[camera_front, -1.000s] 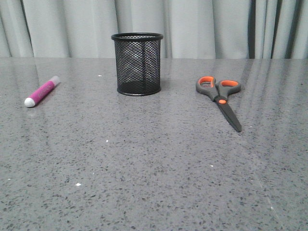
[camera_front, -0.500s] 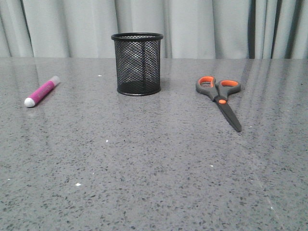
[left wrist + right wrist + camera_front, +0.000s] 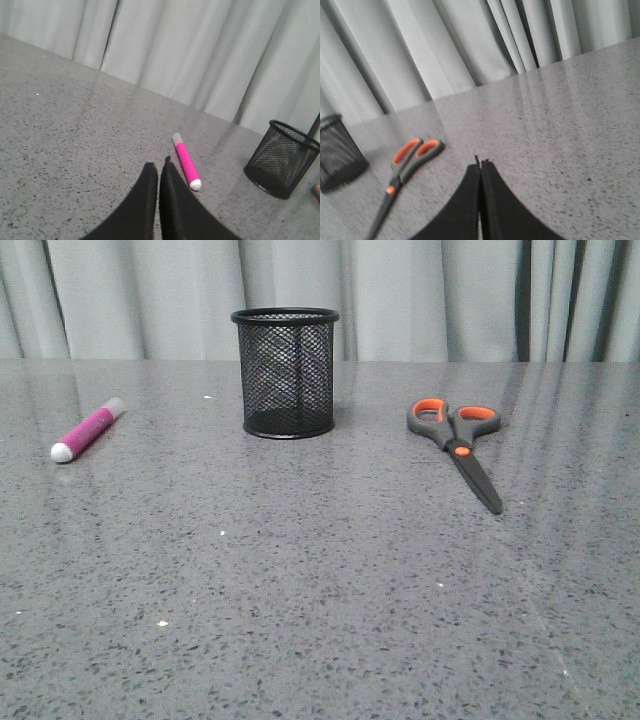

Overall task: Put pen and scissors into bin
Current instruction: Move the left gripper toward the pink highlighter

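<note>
Left end effector (image 3: 158,170): we record it clenched, black fingers pressed tip to tip, grasping nothing, held above bare table (image 3: 320,590). The pen (image 3: 186,167) lies flat just beside its fingertips, apart from them, white cap toward the end effector and pale end pointing away toward the curtain (image 3: 200,50).

Right end effector (image 3: 480,165): we record it likewise clenched on nothing, fingers meeting along a thin seam. The scissors (image 3: 402,172) lie flat near it, off to one side, blades closed, not touching the fingers.

Front view, outward: neither arm shows here. We list the pen (image 3: 88,429) at the left of the table, lying at a slant, white cap nearest the camera. The bin (image 3: 286,372) stands upright in the middle toward the back, near the table's far edge, its mouth open upward and nothing seen through the mesh. The scissors (image 3: 456,444) lie to the right, orange-lined loops toward the back, blade tip toward the camera.

Room: open grey surface separates pen, bin and scissors, each well apart from the others; the wide near half of the table carries none of them. The curtain hangs right behind the far edge.
</note>
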